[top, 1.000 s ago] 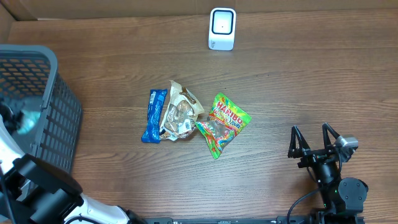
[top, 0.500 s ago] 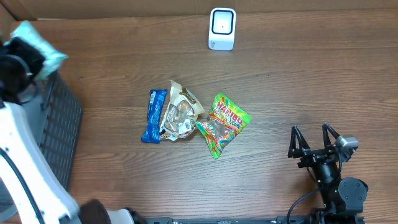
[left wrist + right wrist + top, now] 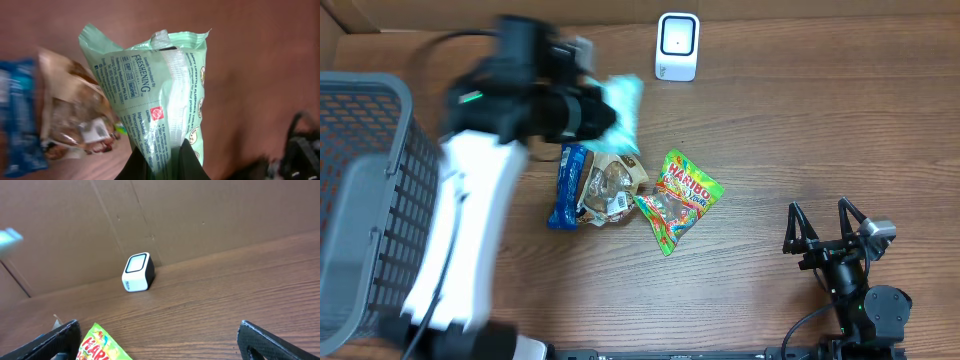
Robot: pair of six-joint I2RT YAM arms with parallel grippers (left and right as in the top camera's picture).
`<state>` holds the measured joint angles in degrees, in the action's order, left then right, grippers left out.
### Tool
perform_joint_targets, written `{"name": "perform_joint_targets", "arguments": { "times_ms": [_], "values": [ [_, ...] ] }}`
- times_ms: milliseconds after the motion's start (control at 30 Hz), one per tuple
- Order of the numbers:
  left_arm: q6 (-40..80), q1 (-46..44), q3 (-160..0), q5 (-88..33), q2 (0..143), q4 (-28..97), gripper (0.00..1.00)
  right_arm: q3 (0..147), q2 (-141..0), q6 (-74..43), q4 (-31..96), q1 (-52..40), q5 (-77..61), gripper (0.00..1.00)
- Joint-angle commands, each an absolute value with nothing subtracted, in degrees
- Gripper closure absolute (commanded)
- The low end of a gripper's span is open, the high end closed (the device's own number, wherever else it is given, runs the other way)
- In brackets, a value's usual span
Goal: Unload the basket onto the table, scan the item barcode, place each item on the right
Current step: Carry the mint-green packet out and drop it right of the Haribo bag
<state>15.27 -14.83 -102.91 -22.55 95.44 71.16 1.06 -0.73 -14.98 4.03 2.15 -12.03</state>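
left claw [image 3: 162, 162]: clamped tight on one end of the mint green pouch [image 3: 160, 90], the rest sticks out past the fingertips
pouch feel: looks light, soft, crinkly film, probably slick, so I'd say the flat seam end is the safest place to pinch
scanner [image 3: 677, 45]: near the pouch's free end, out beyond the claw, not touching
right claw [image 3: 827, 232]: jaws wide apart, nothing between them, well apart from the pouch

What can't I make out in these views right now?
Overhead: the green packet is blurred, so no print is readable.
Left wrist: the left gripper covers the packet's lower end, and no barcode shows on the visible face.
Right wrist: the gummy bag is cut off by the bottom edge.
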Motion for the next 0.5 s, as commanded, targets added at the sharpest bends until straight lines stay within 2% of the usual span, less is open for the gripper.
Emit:
{"name": "perform_joint_targets", "arguments": {
  "times_ms": [0,167,333,467],
  "values": [
    [8.10,-20.18,-100.68,-25.65,104.44,72.62,0.96,0.49,-0.16,-14.96,3.70,1.83,-12.12,0.00],
    [-0.16,-24.75,-100.64,-35.27,114.52,74.87,0.96,0.49,-0.19,-14.83,3.73,1.85,-11.42,0.00],
    [-1.37,-27.18,-100.64,-35.83,119.07,75.37,0.95,0.49,-0.19,-14.52,3.75,1.89,-11.11,0.00],
    [-2.04,-27.38,-101.14,-35.68,119.11,74.28,0.74,0.49,-0.23,-14.55,3.70,1.89,-12.91,0.00]
  ]
}}
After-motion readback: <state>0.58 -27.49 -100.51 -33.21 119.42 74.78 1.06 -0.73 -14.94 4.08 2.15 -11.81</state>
